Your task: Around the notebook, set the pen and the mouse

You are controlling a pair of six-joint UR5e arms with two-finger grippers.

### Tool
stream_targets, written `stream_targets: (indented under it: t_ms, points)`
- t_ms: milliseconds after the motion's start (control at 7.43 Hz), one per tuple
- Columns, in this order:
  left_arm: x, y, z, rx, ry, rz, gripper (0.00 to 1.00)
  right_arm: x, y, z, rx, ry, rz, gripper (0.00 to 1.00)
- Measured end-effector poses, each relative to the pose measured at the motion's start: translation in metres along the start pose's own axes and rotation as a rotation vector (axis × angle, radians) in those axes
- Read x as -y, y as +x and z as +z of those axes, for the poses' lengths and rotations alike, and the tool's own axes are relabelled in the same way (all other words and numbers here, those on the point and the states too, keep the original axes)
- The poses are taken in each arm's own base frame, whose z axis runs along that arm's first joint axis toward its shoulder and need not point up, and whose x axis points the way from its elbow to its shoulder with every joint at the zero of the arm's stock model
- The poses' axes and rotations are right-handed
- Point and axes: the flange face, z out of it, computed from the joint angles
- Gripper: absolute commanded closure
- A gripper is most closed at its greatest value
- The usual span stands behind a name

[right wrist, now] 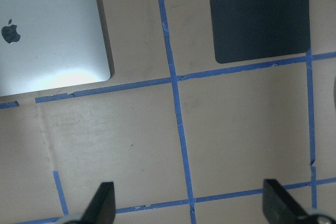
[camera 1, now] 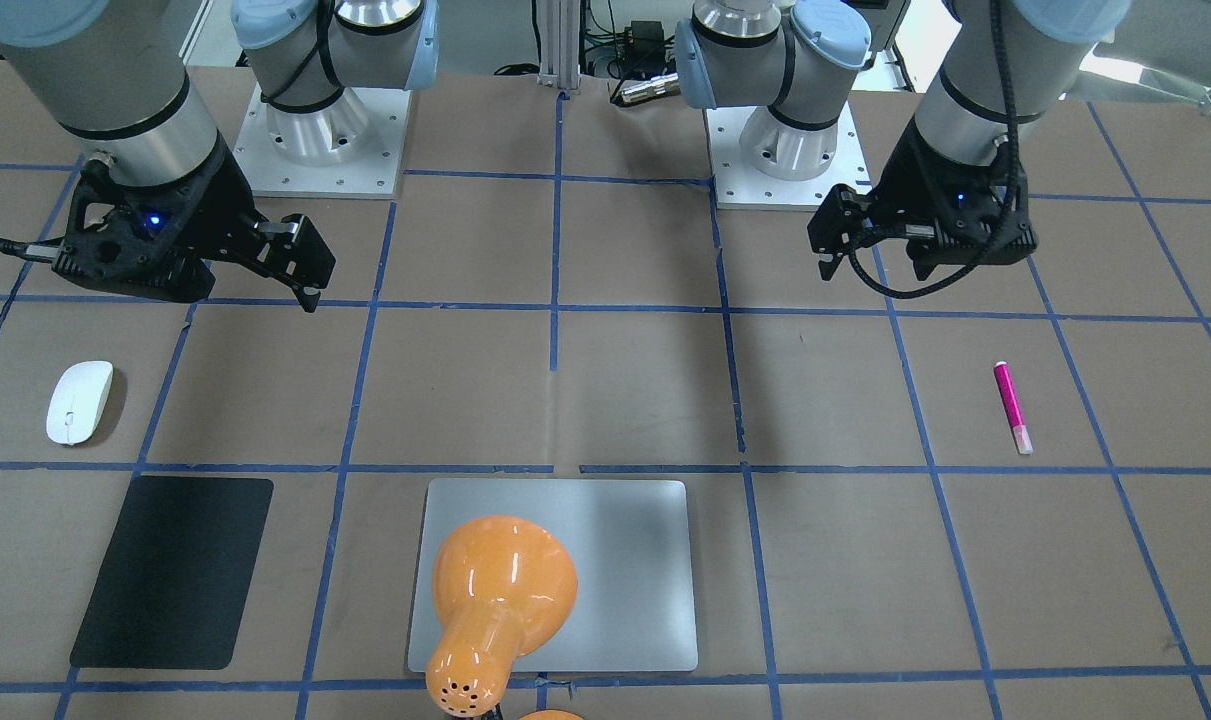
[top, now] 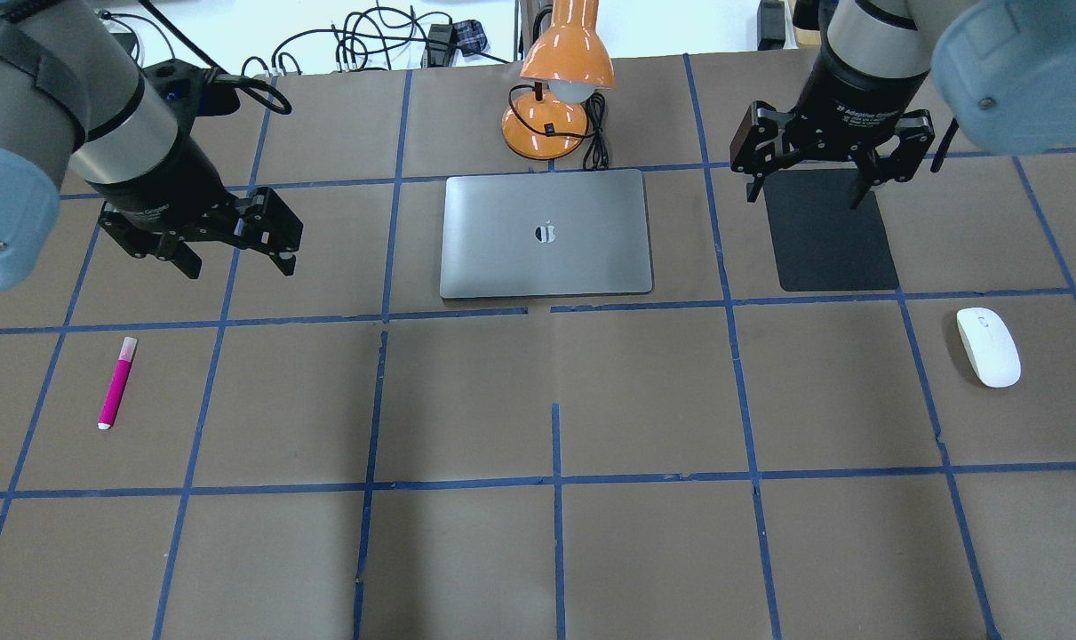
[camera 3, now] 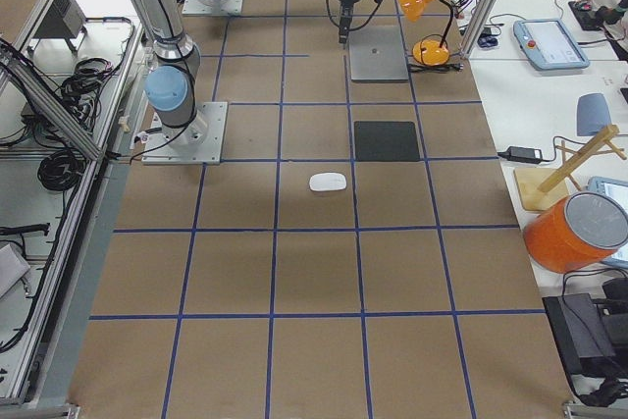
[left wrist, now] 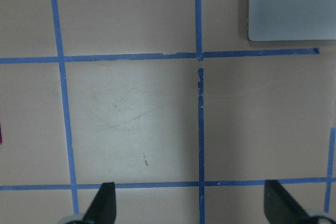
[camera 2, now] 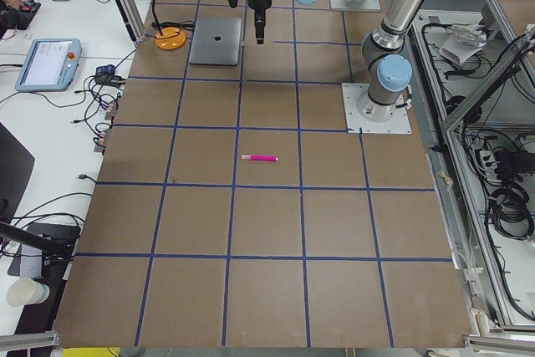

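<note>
Both claws hang wide open above the table (top: pixel 644 400) and hold nothing. The left claw (top: pixel 240 267) is off to the left of the notebook (top: pixel 546 233). The right claw (top: pixel 804 200) is off to its right, short of the black mat (top: pixel 831 240), it seems. The pen (top: pixel 116 382) lies flat, well left of the notebook. The mouse (top: pixel 988 347) sits well right of it, past the mat. An orange lamp (top: pixel 555 98) stands just behind the notebook

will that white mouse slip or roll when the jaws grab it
The mouse looks smooth and domed, so the jaws may slip off its rounded top; its long sides seem a safer hold. It lies flat and low on the brown paper, so a push would probably slide it, not roll or tip it. Small and cable-free, it is likely light.
</note>
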Motion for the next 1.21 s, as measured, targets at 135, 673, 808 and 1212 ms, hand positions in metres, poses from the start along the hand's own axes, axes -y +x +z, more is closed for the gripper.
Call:
stream_targets:
  t_ms: [135,673,808,1212]
  points:
    - [0.007,-0.021,0.006,-0.005,-0.009,-0.04,0.0,0.002,0.004,0.001,-0.001,-0.001,0.006,0.0]
    - [0.027,-0.106,0.036,-0.018,-0.023,-0.036,0.0,0.01,0.029,0.01,-0.01,-0.031,0.035,0.0]
    - [0.031,-0.139,0.052,-0.025,-0.029,-0.069,0.0,0.02,0.046,0.021,-0.014,-0.05,0.047,0.0]
    - [0.04,-0.209,0.11,-0.018,-0.014,-0.035,0.0,0.061,0.134,0.083,-0.089,-0.131,0.037,0.0]
